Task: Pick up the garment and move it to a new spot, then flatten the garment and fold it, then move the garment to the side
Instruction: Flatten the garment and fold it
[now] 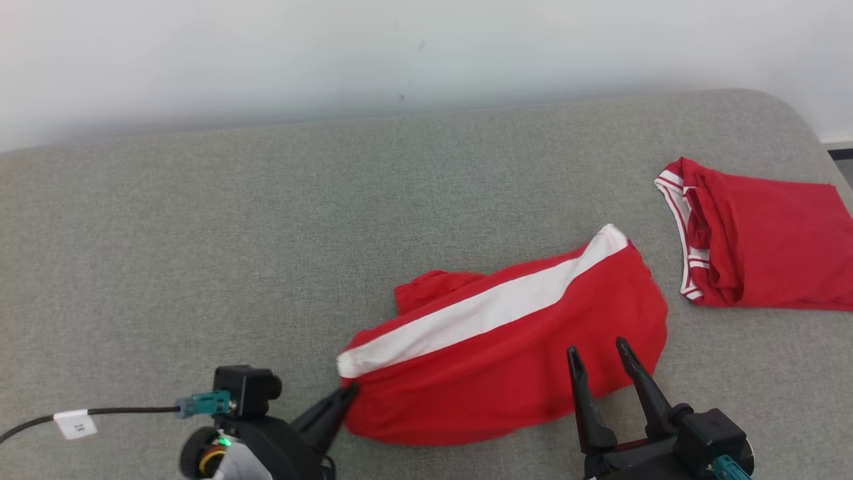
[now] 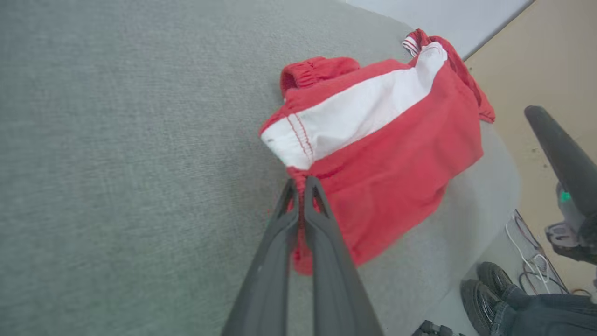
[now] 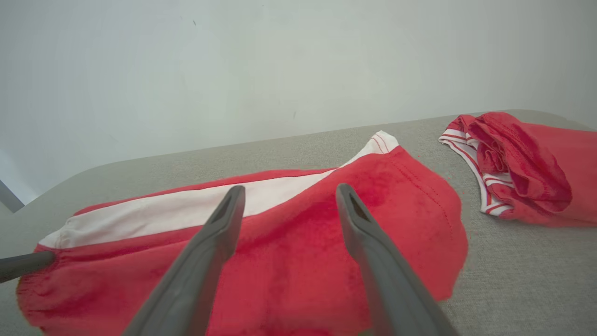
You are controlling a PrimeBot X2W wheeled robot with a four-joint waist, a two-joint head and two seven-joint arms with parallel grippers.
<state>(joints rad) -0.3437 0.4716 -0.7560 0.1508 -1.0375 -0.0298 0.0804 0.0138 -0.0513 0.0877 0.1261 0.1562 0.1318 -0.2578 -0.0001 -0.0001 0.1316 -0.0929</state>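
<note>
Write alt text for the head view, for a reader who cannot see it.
The left pincer is shut on the left corner of a red garment with a white stripe, lying on a grey surface. The right pincer stands open over its right part. A second red piece lies at right.

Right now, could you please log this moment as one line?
left end effector: shut on red fabric garment with white stripe | right end effector: open over that garment | second red garment: apart, right
</note>
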